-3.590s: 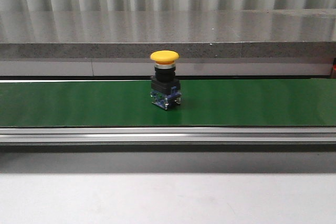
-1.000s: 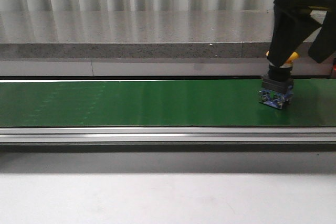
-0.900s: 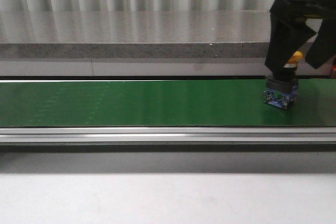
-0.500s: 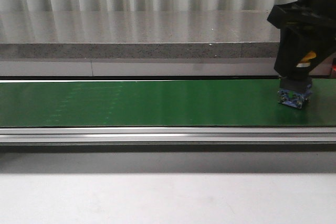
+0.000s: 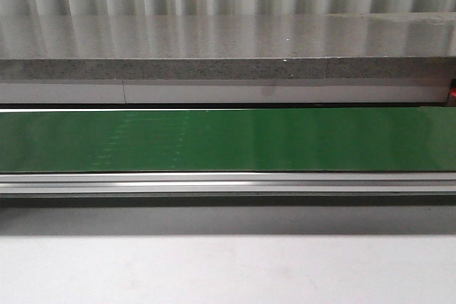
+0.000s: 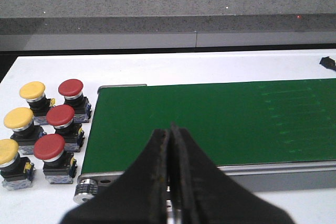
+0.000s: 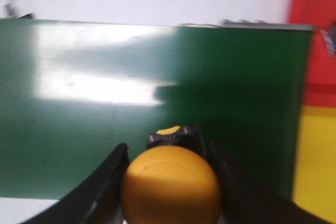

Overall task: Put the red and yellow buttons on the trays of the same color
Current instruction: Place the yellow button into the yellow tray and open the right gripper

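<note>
The right claw (image 7: pixel 170 182) pinches a yellow button (image 7: pixel 170 186) below its cap, held above the green belt (image 7: pixel 105 103) near the belt's end, where a red tray (image 7: pixel 317 35) and a yellow tray (image 7: pixel 315 156) lie just beside it. The left claw (image 6: pixel 171 171) is pressed together, empty, over the belt's other end, near six spare buttons (image 6: pixel 47 129).

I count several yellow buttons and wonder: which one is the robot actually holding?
The yellow button between the right gripper fingers, above the green belt. The other three yellow buttons stand untouched beside the belt's end, next to red buttons.
</note>
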Controlling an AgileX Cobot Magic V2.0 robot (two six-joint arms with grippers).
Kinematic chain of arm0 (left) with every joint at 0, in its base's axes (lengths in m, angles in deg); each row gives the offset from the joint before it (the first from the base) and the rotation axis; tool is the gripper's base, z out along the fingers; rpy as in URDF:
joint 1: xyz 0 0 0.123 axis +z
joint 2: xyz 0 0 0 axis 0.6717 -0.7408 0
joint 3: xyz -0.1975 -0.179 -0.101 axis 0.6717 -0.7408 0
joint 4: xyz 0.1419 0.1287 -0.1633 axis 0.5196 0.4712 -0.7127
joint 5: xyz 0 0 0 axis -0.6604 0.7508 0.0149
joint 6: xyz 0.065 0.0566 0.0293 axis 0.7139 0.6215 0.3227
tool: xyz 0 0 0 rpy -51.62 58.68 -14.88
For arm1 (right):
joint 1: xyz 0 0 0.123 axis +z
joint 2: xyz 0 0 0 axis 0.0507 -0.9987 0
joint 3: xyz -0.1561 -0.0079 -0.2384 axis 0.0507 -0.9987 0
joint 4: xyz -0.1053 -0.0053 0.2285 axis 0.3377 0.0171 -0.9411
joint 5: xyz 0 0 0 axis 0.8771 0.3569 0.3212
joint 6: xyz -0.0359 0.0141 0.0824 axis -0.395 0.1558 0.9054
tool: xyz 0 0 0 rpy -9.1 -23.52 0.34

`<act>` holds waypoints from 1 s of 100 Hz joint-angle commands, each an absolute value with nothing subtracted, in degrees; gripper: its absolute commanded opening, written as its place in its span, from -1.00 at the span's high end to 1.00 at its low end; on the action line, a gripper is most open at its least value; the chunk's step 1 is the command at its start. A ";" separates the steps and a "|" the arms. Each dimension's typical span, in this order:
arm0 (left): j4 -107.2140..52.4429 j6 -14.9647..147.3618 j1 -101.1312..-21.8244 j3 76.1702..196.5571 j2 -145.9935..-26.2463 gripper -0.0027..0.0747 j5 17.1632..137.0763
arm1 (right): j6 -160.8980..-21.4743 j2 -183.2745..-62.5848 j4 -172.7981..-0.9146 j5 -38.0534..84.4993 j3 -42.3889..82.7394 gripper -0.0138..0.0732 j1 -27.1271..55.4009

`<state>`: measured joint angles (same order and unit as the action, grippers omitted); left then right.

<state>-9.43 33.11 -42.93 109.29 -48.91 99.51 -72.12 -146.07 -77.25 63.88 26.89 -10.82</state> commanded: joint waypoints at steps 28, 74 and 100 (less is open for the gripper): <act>-9.97 33.06 -43.26 110.67 -49.38 0.98 95.13 | -64.57 -143.34 -75.50 55.24 21.82 0.37 -30.15; -9.97 33.06 -43.26 110.67 -49.38 0.98 95.13 | -62.35 -146.79 -75.50 40.97 12.57 0.37 -33.25; -9.97 33.06 -43.26 110.67 -49.38 0.98 95.13 | -61.36 -153.72 -75.50 41.02 12.57 0.37 -34.21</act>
<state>-9.43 33.11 -42.93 109.29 -48.91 99.51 -61.78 -154.21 -75.47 43.46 11.37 -33.76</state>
